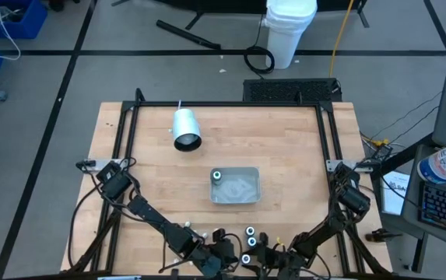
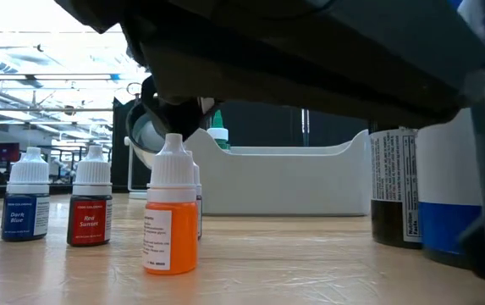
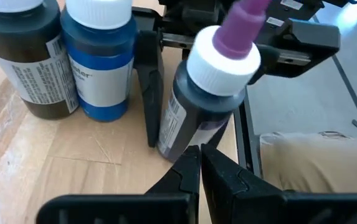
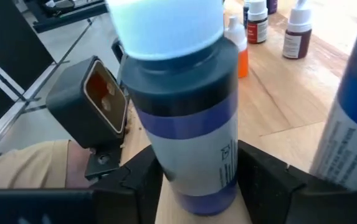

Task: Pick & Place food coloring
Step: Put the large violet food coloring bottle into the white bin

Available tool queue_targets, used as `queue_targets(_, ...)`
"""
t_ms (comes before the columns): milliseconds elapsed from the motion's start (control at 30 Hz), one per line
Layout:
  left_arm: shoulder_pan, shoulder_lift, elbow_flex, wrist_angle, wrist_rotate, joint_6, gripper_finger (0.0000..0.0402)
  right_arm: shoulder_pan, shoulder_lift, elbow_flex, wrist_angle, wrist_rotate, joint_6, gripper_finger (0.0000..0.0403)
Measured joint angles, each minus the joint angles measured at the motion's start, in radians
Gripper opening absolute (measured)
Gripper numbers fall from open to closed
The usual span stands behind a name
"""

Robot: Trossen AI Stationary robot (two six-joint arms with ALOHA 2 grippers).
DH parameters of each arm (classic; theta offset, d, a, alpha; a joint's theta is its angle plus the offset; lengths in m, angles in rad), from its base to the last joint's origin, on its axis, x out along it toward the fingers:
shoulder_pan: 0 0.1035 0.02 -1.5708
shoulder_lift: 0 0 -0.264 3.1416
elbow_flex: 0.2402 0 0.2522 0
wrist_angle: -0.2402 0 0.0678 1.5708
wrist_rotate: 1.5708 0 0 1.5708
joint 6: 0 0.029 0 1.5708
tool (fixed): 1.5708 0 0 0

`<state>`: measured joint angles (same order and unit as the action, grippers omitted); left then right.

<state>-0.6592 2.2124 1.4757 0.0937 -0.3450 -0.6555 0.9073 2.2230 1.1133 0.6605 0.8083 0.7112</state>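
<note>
Right hand [image 4: 197, 180] is seen straddling a dark food-coloring bottle [image 4: 181, 106] with a white cap, one finger on each side of its lower body; the jaws look set against the label, though whether the grip is fully tight cannot be told. The bottle stands upright at the near edge of the desk [image 1: 285, 148], beside two bottles of the same size, a blue one [image 3: 100, 62] and a brown one [image 3: 25, 59]. Left hand [image 3: 200, 163] is held pinched shut, empty, just in front of the same bottle. A grey tray [image 1: 235, 187] lies mid-desk with one bottle [image 1: 216, 176] already inside; an orange bottle [image 2: 172, 212] and other small ones stand apart on the wood.

The bottle is judged light, stiff plastic with a slick label, tall for its base and easily tipped. Hold is best taken on the cylindrical body below the shoulder, not on the tapered cap, and squeezed moderately, since a soft wall may give.
</note>
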Motion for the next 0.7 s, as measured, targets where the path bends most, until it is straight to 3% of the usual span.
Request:
queue_targets(167,-0.024,0.0,0.0,0.001,-0.002,0.035,0.0019,0.015,0.0,0.0,0.017,0.0,-0.018,0.0145)
queue_targets(367,-0.052,0.0,0.0,0.038,0.016,0.098,0.0019,0.024,0.0,0.0,0.058,-0.002,-0.064,0.0147)
queue_targets(533,-0.074,-0.026,0.0,0.036,0.045,0.133,0.0019,0.031,-0.003,0.068,0.11,-0.078,-0.252,0.0147)
queue_targets(700,-0.12,-0.11,0.0,0.015,0.025,0.242,0.0019,0.031,-0.043,0.165,0.006,-0.107,-0.399,0.0144)
